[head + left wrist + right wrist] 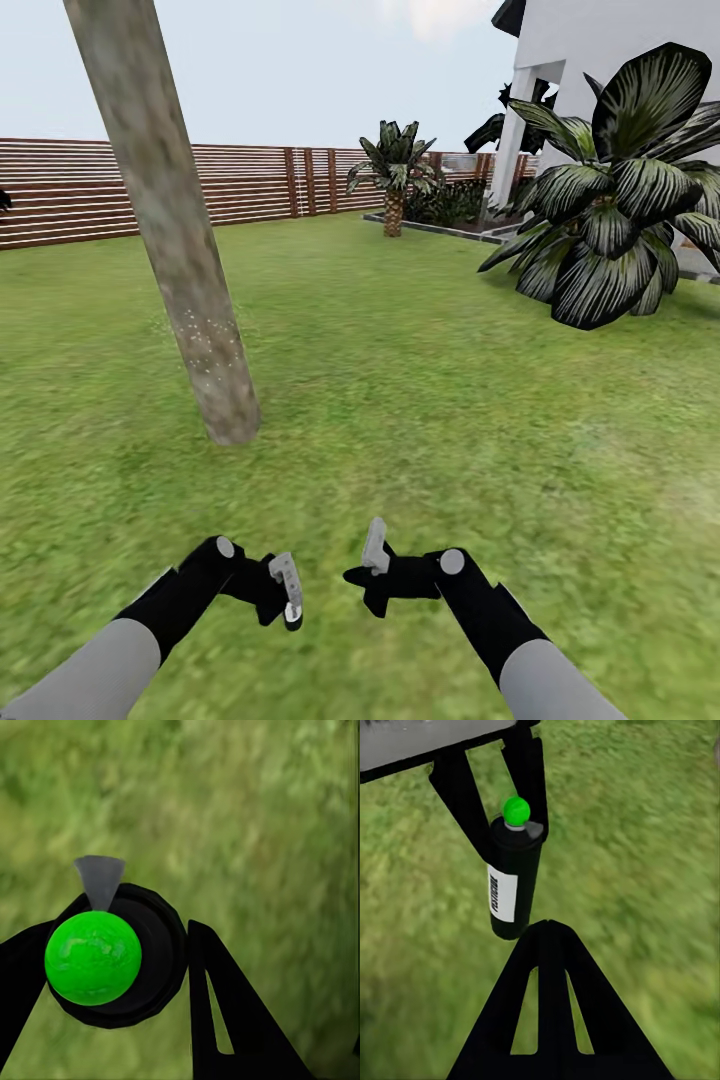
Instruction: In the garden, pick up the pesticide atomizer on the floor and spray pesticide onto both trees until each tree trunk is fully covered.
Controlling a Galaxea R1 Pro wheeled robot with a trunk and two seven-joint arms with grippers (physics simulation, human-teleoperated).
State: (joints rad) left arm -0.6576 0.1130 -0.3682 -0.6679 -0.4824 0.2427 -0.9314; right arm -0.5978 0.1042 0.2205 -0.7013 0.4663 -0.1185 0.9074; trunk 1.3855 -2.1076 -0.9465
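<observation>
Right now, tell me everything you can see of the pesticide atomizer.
The pesticide atomizer is a slim, dark, plastic-looking cylinder with a white label band carrying vertical print reading "PESTICIDE". It has a bright green ball cap and a light grey nozzle jutting from its head. The left claw is shut on it, with a black finger on each side of its upper part. Its lower end hangs free, with grass behind. The left wrist view shows it end-on, cap first.
</observation>
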